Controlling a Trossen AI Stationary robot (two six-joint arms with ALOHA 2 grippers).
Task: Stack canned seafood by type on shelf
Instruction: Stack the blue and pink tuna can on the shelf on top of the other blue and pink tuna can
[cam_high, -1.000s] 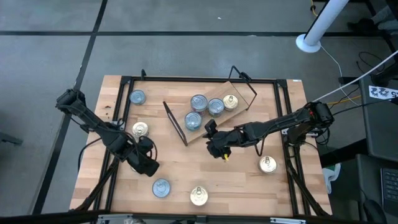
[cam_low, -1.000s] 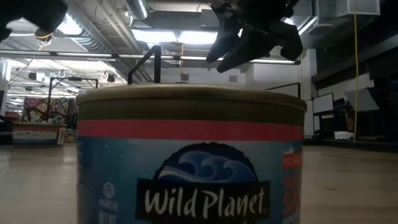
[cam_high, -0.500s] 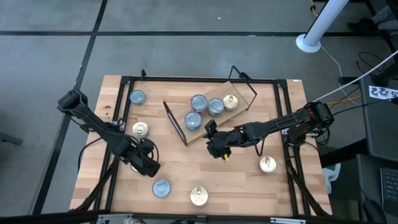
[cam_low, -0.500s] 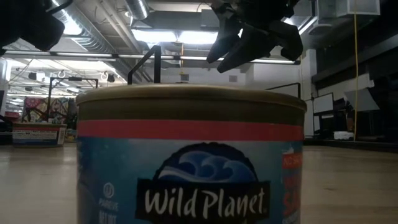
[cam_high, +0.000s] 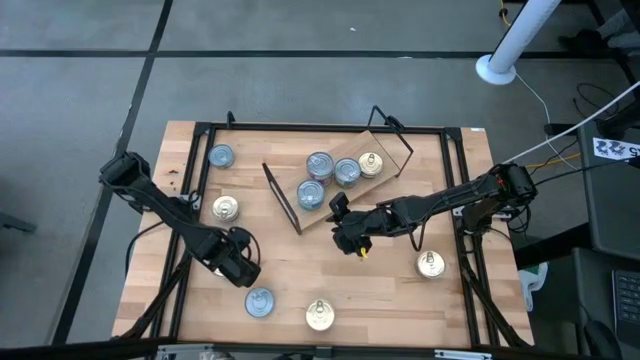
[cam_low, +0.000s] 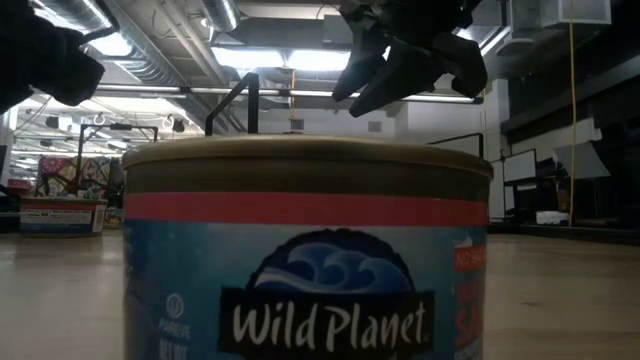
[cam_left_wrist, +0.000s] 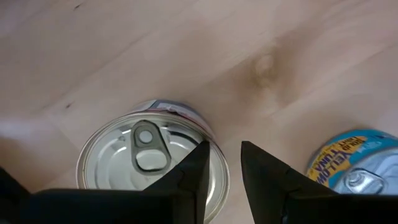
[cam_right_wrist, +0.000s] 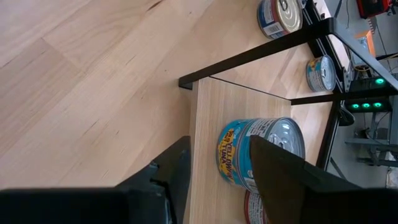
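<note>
Five blue tins (cam_high: 318, 166), five gold tins (cam_high: 226, 208), one shelf (cam_high: 385, 172)

Blue-labelled tins (cam_high: 259, 301) carry silvery tops. Other tins (cam_high: 320, 316) are gold. The shelf (cam_right_wrist: 211, 149) is pale wood with black wire legs.

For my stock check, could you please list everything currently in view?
blue-labelled tins: five visible, blue with silvery tops; three on the shelf, two on the table
gold tins: five, gold; one on shelf, four on table
shelf: one, light wood, black wire legs; skewed, far middle of table
table: one, light wood
pole: one, white; floor beyond table
left gripper: dark, open; above near-left tins
right gripper: dark, open; at shelf's near edge
</note>
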